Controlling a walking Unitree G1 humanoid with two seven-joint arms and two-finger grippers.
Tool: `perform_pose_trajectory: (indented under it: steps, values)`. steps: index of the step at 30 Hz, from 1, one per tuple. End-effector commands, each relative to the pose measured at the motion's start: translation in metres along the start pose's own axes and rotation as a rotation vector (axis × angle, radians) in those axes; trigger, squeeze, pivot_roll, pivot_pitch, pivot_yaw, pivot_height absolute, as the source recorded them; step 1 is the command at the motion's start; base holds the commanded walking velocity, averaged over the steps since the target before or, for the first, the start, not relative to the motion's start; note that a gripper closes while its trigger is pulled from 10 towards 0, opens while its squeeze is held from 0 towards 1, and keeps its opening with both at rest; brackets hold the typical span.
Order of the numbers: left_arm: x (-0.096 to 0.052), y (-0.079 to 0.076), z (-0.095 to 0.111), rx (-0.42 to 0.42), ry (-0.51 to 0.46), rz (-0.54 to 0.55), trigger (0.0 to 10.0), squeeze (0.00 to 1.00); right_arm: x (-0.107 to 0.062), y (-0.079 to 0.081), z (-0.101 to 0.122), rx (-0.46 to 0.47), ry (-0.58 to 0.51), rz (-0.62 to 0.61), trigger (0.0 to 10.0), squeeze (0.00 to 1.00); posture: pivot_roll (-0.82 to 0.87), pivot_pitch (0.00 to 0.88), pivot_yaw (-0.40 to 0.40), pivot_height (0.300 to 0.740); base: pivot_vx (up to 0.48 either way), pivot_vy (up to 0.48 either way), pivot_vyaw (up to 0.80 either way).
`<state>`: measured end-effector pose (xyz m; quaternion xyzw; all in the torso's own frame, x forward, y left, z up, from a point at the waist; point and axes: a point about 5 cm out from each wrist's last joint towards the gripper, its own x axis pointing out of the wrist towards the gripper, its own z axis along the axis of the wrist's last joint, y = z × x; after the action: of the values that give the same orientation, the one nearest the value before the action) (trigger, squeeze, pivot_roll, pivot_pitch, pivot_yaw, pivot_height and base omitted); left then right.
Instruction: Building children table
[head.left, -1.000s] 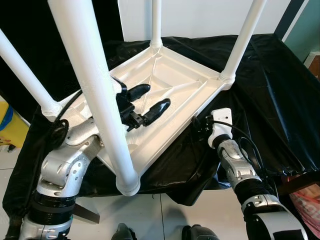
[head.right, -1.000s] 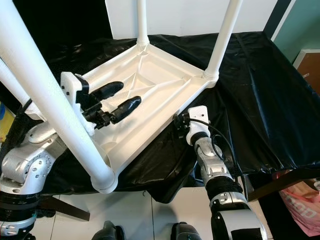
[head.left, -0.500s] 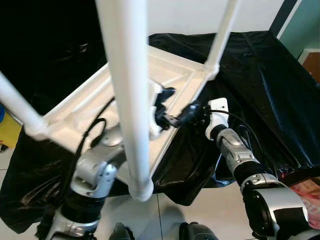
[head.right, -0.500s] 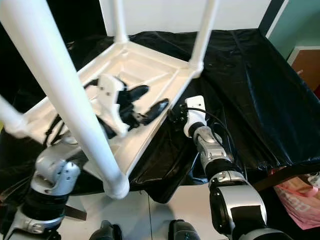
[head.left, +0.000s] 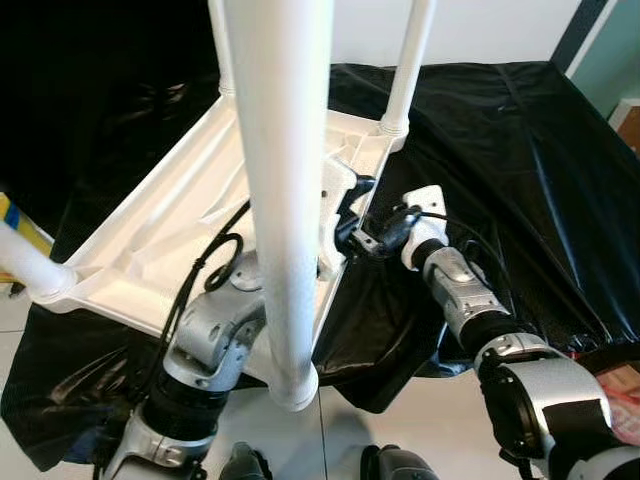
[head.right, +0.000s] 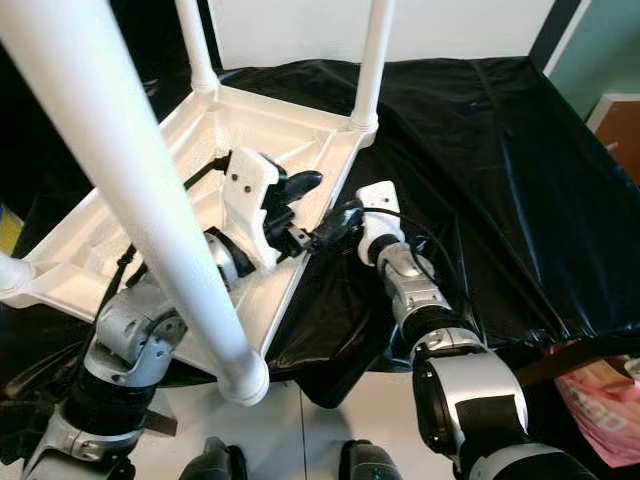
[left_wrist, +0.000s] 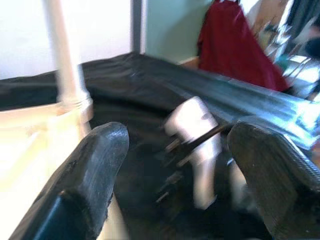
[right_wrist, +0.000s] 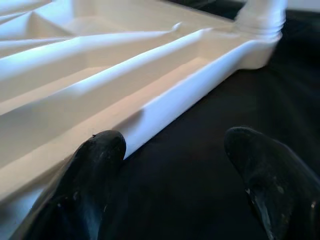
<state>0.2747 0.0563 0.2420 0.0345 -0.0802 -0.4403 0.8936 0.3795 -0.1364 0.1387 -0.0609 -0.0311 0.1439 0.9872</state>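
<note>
The white plastic children's table (head.left: 165, 235) lies upside down on black cloth, its legs pointing up. One leg (head.left: 287, 190) rises close in front of my head and a far leg (head.right: 371, 60) stands at the back corner. My left gripper (head.right: 312, 205) hovers open over the table's right rim, holding nothing. My right gripper (head.left: 383, 232) is open just beside that rim (right_wrist: 165, 102), low over the cloth, its fingers close to the left ones. In the left wrist view the right arm's white wrist unit (left_wrist: 195, 125) shows between the left fingers (left_wrist: 100, 165).
Black cloth (head.left: 500, 150) covers the work surface and hangs over its front edge. A white panel (head.right: 290, 30) stands behind. A pink bag (head.right: 610, 400) sits on the floor at the right, and a red garment (left_wrist: 235, 45) hangs farther off.
The table has turned on the cloth. My left gripper has moved right across the table's underside to its right rim. My right gripper has come up to meet it at that rim.
</note>
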Motion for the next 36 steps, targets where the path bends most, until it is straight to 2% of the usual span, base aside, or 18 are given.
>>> perform_pose_trajectory:
  steps: [1, 3, 6, 8, 9, 10, 12, 13, 14, 17, 18, 20, 23, 25, 28, 30, 31, 36]
  values:
    - [-0.004, 0.005, -0.002, 0.019, 0.008, -0.002, 10.0, 0.00, -0.007, -0.006, -0.008, -0.003, 0.010, -0.021, 10.0, 0.00, 0.02, 0.137, -0.016, 0.740, 0.000, 0.000, 0.00]
    - [-0.020, 0.024, -0.009, 0.080, 0.078, 0.011, 10.0, 0.00, -0.020, -0.010, -0.010, 0.002, -0.053, 0.005, 10.0, 0.00, 0.02, 0.139, -0.014, 0.740, 0.000, 0.000, 0.00]
    - [-0.029, 0.034, -0.014, 0.106, 0.118, 0.016, 10.0, 0.00, -0.027, -0.008, -0.012, 0.018, -0.081, 0.029, 10.0, 0.00, 0.01, 0.137, -0.015, 0.740, 0.000, 0.000, 0.00]
    - [-0.041, 0.046, -0.019, 0.155, 0.167, 0.019, 10.0, 0.00, -0.041, 0.002, -0.013, 0.025, -0.122, 0.085, 10.0, 0.00, 0.00, 0.138, -0.014, 0.740, 0.000, 0.000, 0.00]
    - [-0.041, 0.046, -0.019, 0.155, 0.167, 0.019, 10.0, 0.00, -0.041, 0.002, -0.013, 0.025, -0.122, 0.085, 10.0, 0.00, 0.00, 0.138, -0.014, 0.740, 0.000, 0.000, 0.00]
    - [-0.048, 0.051, -0.020, 0.181, 0.181, 0.007, 10.0, 0.00, -0.051, 0.011, -0.013, 0.028, -0.143, 0.142, 10.0, 0.00, -0.01, 0.138, -0.008, 0.740, 0.000, 0.000, 0.00]
    - [-0.048, 0.051, -0.020, 0.181, 0.181, 0.007, 10.0, 0.00, -0.051, 0.011, -0.013, 0.028, -0.143, 0.142, 10.0, 0.00, -0.01, 0.138, -0.008, 0.740, 0.000, 0.000, 0.00]
    - [-0.053, 0.056, -0.021, 0.195, 0.195, -0.003, 10.0, 0.00, -0.062, 0.019, -0.011, 0.041, -0.159, 0.191, 10.0, 0.00, -0.02, 0.136, -0.005, 0.740, 0.000, 0.000, 0.00]
    - [-0.053, 0.056, -0.021, 0.195, 0.195, -0.003, 10.0, 0.00, -0.062, 0.019, -0.011, 0.041, -0.159, 0.191, 10.0, 0.00, -0.02, 0.136, -0.005, 0.740, 0.000, 0.000, 0.00]
    - [-0.064, 0.064, -0.029, 0.209, 0.246, -0.019, 10.0, 0.00, -0.083, 0.030, -0.006, 0.060, -0.170, 0.287, 10.0, 0.00, -0.03, 0.130, 0.005, 0.740, 0.000, 0.000, 0.00]
    - [-0.064, 0.064, -0.029, 0.209, 0.246, -0.019, 10.0, 0.00, -0.083, 0.030, -0.006, 0.060, -0.170, 0.287, 10.0, 0.00, -0.03, 0.130, 0.005, 0.740, 0.000, 0.000, 0.00]
    - [-0.074, 0.070, -0.038, 0.212, 0.310, -0.038, 10.0, 0.00, -0.104, 0.033, -0.002, 0.044, -0.129, 0.423, 10.0, 0.00, -0.05, 0.125, 0.016, 0.740, 0.000, 0.000, 0.00]
    - [-0.077, 0.072, -0.040, 0.211, 0.328, -0.041, 10.0, 0.00, -0.112, 0.033, -0.002, 0.041, -0.106, 0.476, 10.0, 0.00, -0.05, 0.125, 0.016, 0.740, 0.000, 0.000, 0.00]
    - [-0.080, 0.074, -0.040, 0.209, 0.333, -0.061, 10.0, 0.00, -0.131, 0.027, 0.005, 0.039, -0.052, 0.597, 10.0, 0.00, -0.06, 0.123, 0.025, 0.740, 0.000, 0.000, 0.00]
    - [-0.081, 0.075, -0.039, 0.213, 0.327, -0.070, 10.0, 0.00, -0.137, 0.026, 0.010, 0.050, -0.034, 0.631, 10.0, 0.00, -0.06, 0.123, 0.025, 0.740, 0.000, 0.000, 0.00]
    - [-0.081, 0.075, -0.037, 0.198, 0.311, -0.083, 10.0, 0.00, -0.146, 0.026, 0.014, 0.022, -0.002, 0.732, 10.0, 0.00, -0.06, 0.122, 0.034, 0.740, 0.000, 0.000, 0.00]
    - [-0.081, 0.075, -0.037, 0.198, 0.311, -0.083, 10.0, 0.00, -0.146, 0.026, 0.014, 0.022, -0.002, 0.732, 10.0, 0.00, -0.06, 0.122, 0.034, 0.740, 0.000, 0.000, 0.00]
    - [-0.082, 0.080, -0.034, 0.197, 0.304, -0.089, 10.0, 0.00, -0.160, 0.033, 0.020, 0.000, 0.068, 1.002, 10.0, 0.00, -0.05, 0.111, 0.045, 0.740, 0.000, 0.000, 0.00]
